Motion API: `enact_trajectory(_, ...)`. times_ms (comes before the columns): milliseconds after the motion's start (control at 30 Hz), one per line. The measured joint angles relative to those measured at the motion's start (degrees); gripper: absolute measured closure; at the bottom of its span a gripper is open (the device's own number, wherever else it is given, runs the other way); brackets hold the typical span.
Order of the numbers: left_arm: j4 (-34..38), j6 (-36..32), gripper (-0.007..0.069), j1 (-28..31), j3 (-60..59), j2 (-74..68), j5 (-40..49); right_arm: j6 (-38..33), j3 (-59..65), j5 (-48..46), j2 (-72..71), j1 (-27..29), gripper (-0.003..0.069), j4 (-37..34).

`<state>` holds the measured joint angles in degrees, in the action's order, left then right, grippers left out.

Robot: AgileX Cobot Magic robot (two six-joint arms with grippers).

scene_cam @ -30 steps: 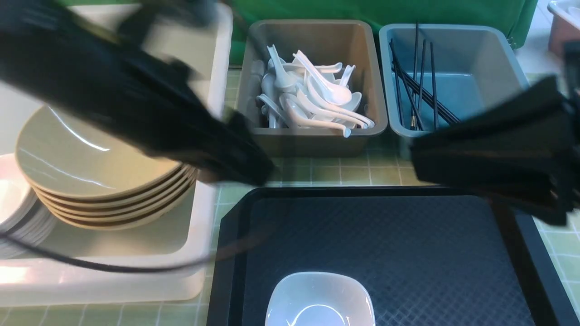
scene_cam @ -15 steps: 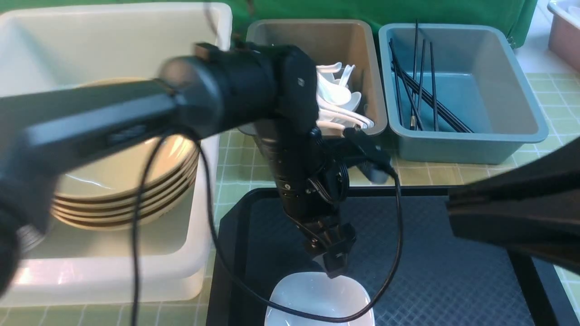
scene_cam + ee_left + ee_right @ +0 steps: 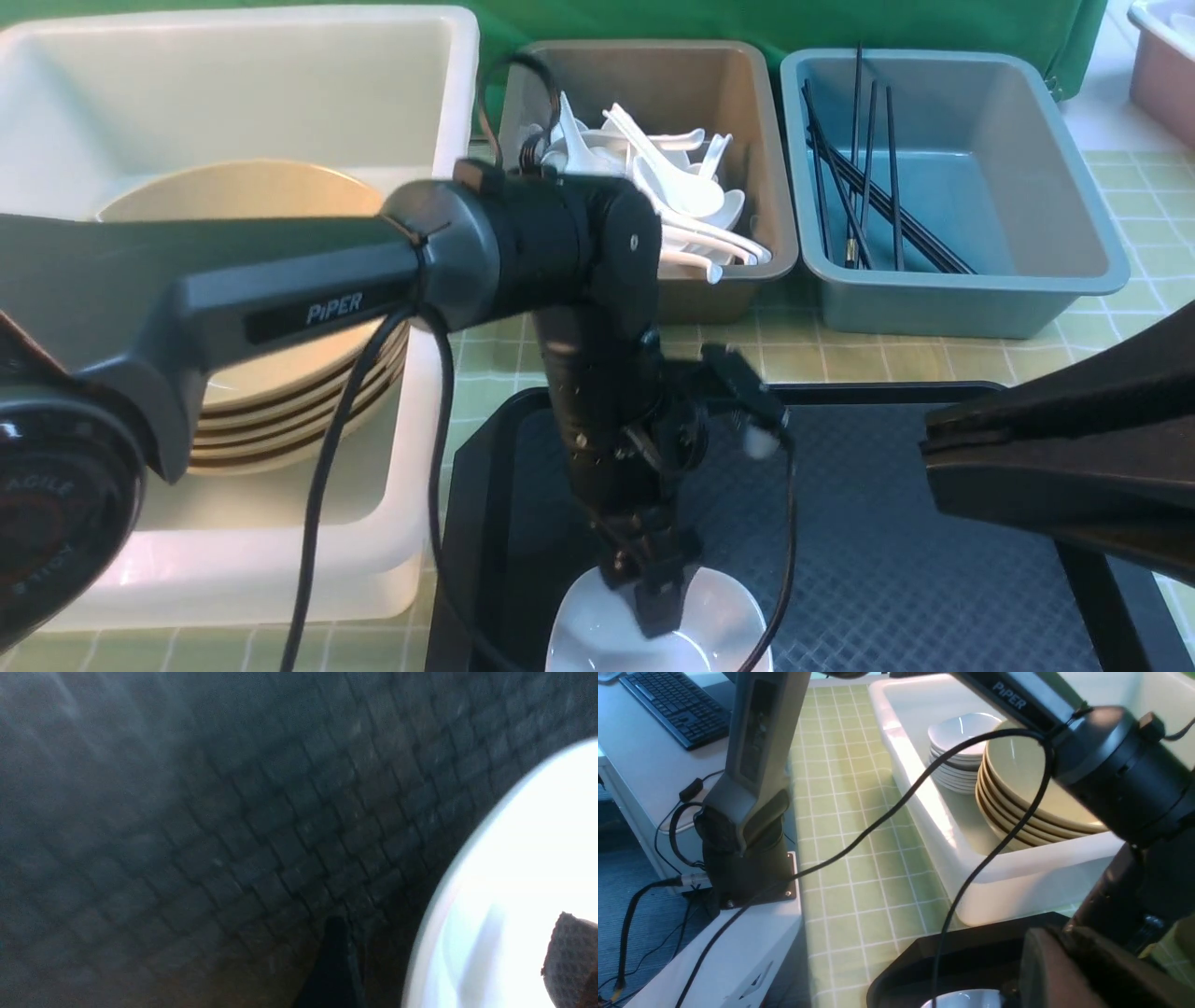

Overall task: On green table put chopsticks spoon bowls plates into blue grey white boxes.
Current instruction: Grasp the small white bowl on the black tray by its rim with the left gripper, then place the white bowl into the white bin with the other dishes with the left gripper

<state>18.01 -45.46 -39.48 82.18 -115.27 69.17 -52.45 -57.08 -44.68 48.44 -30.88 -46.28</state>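
Dark grey left arm (image 3: 280, 275), white PIPER lettering (image 3: 333, 309), black looping cable (image 3: 316, 485)

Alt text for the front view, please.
The left arm's pincer reaches down to a white bowl on a black tray. Left, a white box of stacked plates; behind, a grey box of white spoons and a blue box of black chopsticks.
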Motion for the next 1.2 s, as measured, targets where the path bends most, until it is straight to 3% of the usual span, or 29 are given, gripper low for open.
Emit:
enact_trajectory(200, 0.00, -0.30, 0.0153, 0.00, -2.26, -0.18, -0.85, 0.00, 0.00, 0.00, 0.00, 0.00, 0.0580, 0.00)
enact_trajectory(300, 1.34, -1.94, 0.0276, 0.00, -2.47, -0.58, -0.80, 0.00, 0.00, 0.19, 0.00, 0.00, 0.0575, 0.00)
enact_trajectory(400, 3.19, -3.65, 0.0501, 0.00, -2.54, -1.06, -0.80, 0.00, 0.00, 0.39, 0.00, 0.00, 0.0571, 0.06)
enact_trajectory(467, 3.89, -4.00, 0.0571, 0.00, -2.54, -1.12, -0.68, 0.00, 0.00, 0.58, 0.00, 0.00, 0.0569, 0.06)
enact_trajectory(767, 5.10, 0.90, 0.0610, 3.91, -1.00, 6.22, -0.28, 0.00, 0.00, 0.82, 0.00, 0.00, 0.0559, 0.06)
enact_trajectory(1000, 5.16, 8.13, 0.0610, 20.97, -0.30, 22.85, 0.21, 0.00, 0.00, 2.52, 0.75, 0.00, 0.0556, 0.06)
enact_trajectory(1167, 5.37, 16.00, 0.0610, 47.11, -0.82, 37.59, 0.68, -4.22, 0.00, 3.33, 4.75, 0.00, 0.0549, -4.08)
enact_trajectory(1200, 5.37, 16.24, 0.0610, 48.09, -0.92, 37.59, 0.68, -5.00, 0.00, 3.27, 5.15, 0.00, 0.0548, -4.47)
